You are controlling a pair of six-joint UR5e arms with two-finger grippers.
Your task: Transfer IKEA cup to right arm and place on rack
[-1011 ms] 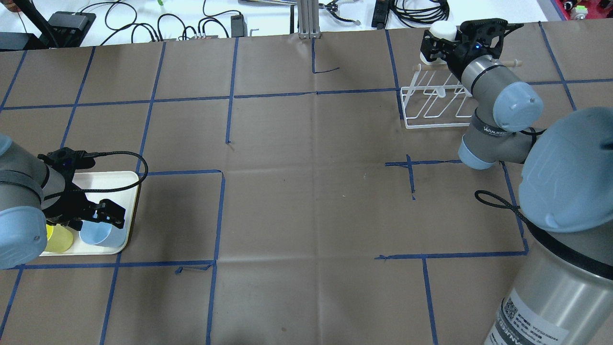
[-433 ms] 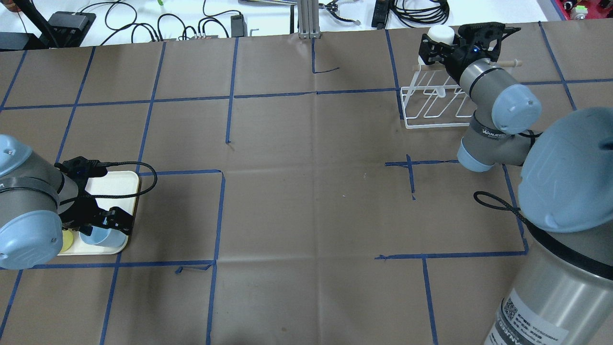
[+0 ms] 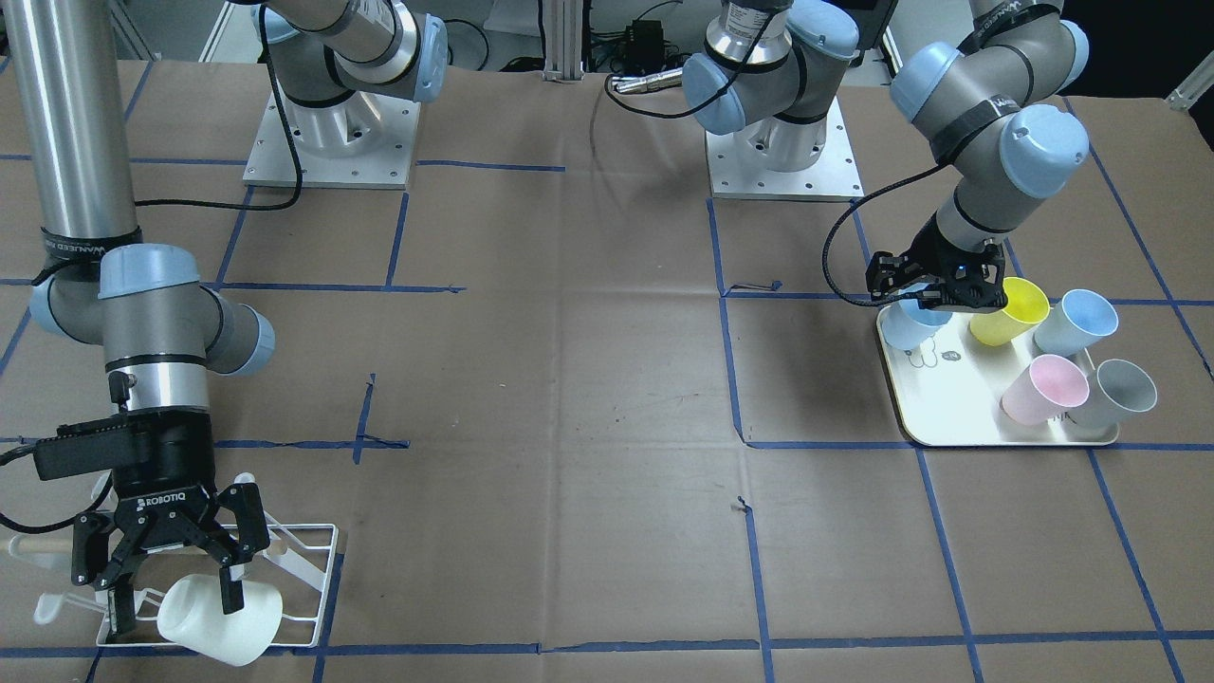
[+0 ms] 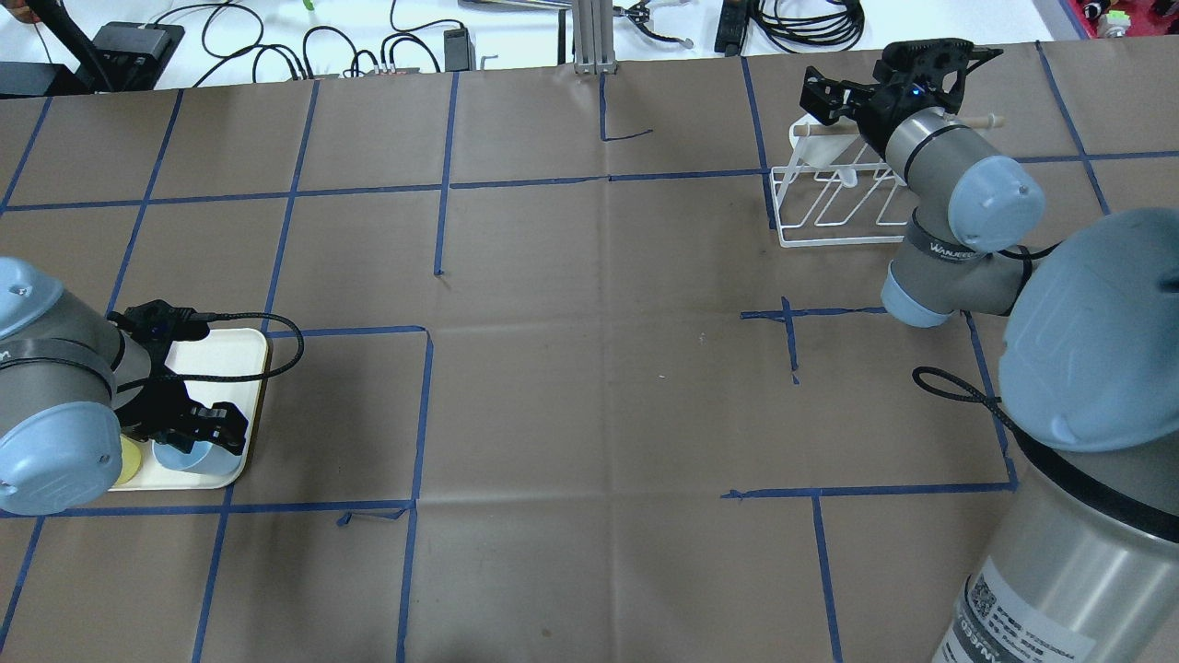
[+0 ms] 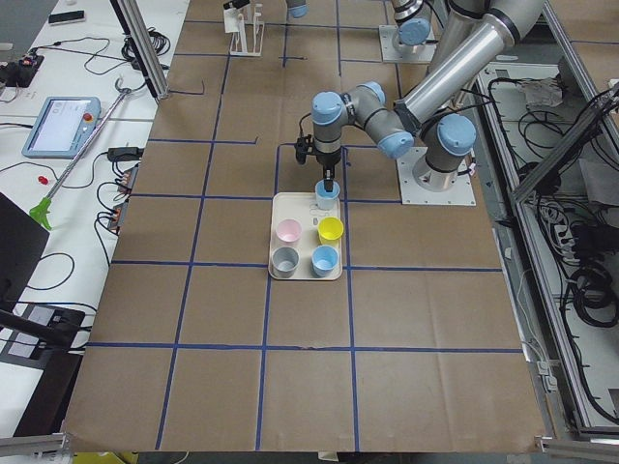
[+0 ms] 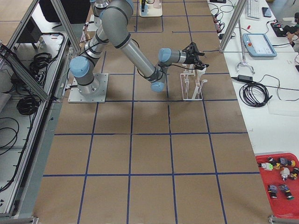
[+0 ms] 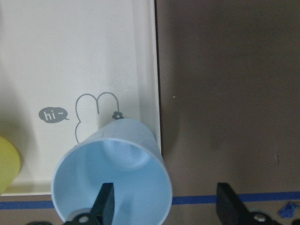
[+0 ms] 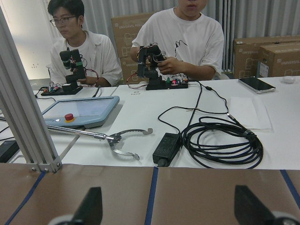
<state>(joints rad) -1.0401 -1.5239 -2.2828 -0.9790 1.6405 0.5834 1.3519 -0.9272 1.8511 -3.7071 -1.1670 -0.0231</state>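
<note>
Right jaws: held apart over the white cup [image 3: 220, 621].
White cup: laid tilted on the rack [image 4: 834, 198], at the table's [image 3: 569, 379] 7 o'clock, front-facing view.
Left jaws: spread astride the blue cup's [image 7: 112, 183] wall.

Brown paper-covered table [image 4: 589, 387], gridded with blue tape [image 4: 875, 490]. Beyond far edge, white bench [image 8: 140, 112] strewn with black cables [image 8: 220, 140], power adapter [image 8: 166, 147], teach pendant [image 8: 79, 110] with red button. Person in white T-shirt [image 8: 180, 42] and person in white shirt [image 8: 89, 51] seated behind bench, each handling small black device. Cardboard boxes [image 8: 276, 58] against grey ribbed backdrop [image 8: 101, 11]. Aluminium frame post [image 8: 23, 126] at table edge. Red tray [image 6: 271, 207] of small parts at bench end. Even indoor light.
</note>
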